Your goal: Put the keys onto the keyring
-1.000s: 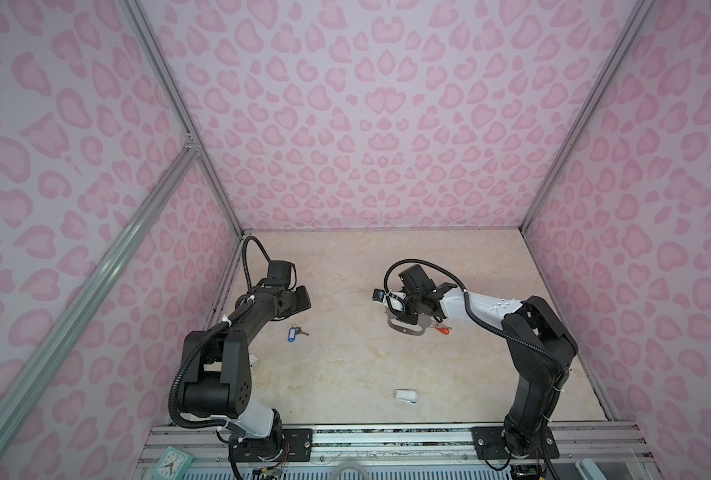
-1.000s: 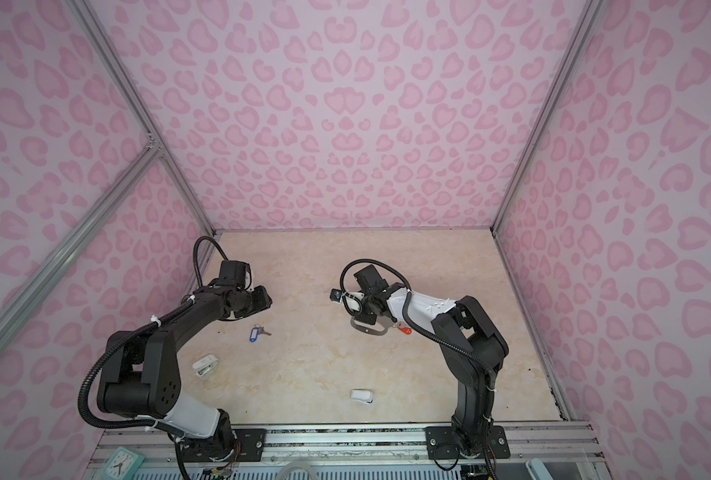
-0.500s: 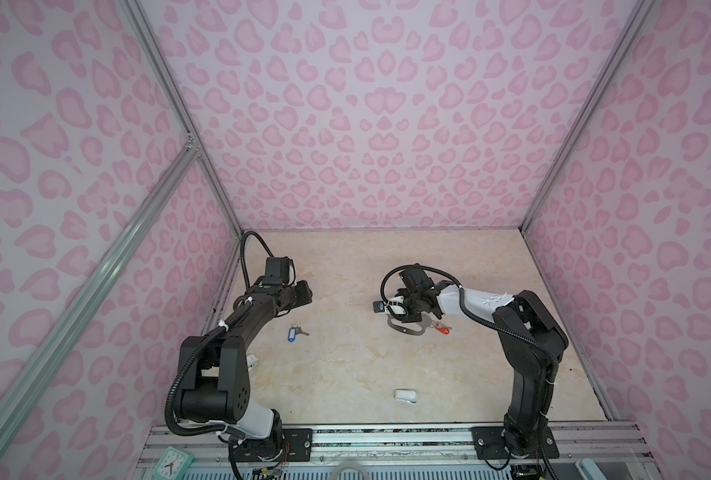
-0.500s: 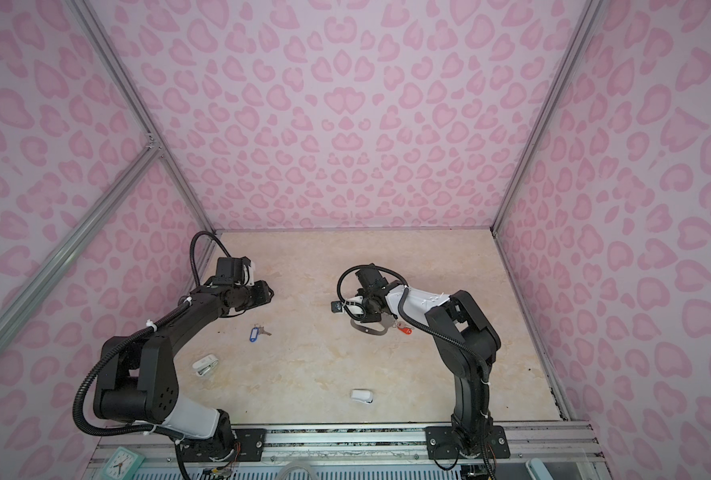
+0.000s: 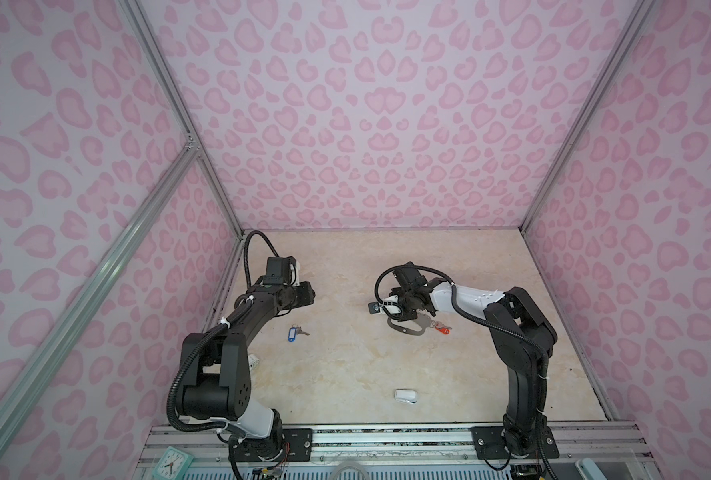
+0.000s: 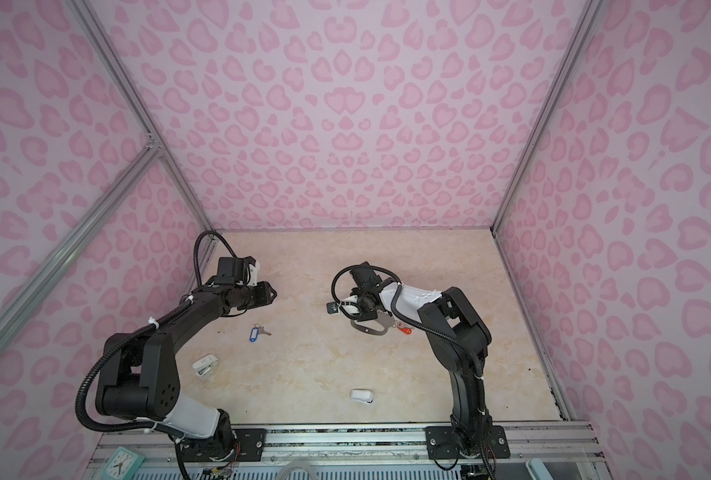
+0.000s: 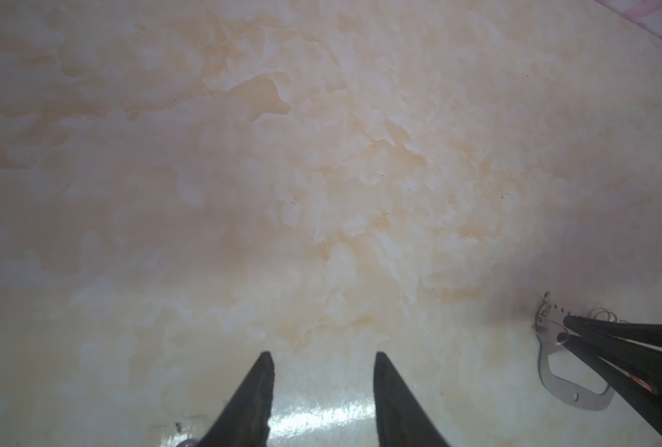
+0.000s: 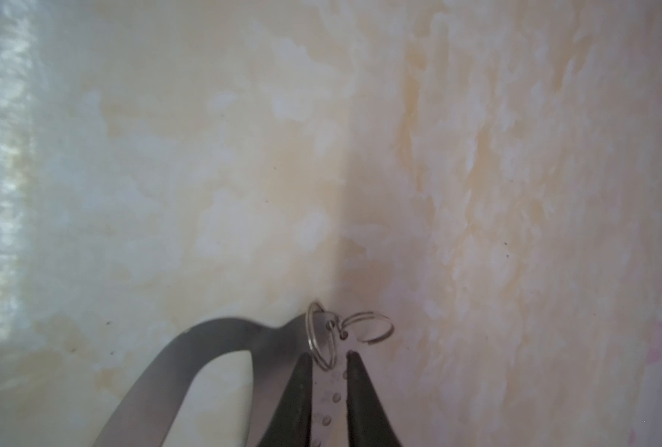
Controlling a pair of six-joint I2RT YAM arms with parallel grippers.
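Keyring point(image 5: 413, 331) lies flat on the table point(image 5: 345, 374), right of centre in both top views. Its long axis runs left–right across the frame, with the oval handle bowed toward the lower edge and the opposite edge hidden under the right hand point(image 8: 327, 358). In the right wrist view the fingertips stand close together either side of the perforated strip, with an upright wire ring point(image 8: 321, 336) between them; cannot tell if it is pinched. Orange-red-tagged key point(image 5: 441, 330) is just beside the keyring's right end. Blue-tagged key point(image 5: 291, 335) is well apart at left-centre, its tag near upright in frame, blade pointing right. Left hand point(image 7: 321, 358) is spread, facing bare table.
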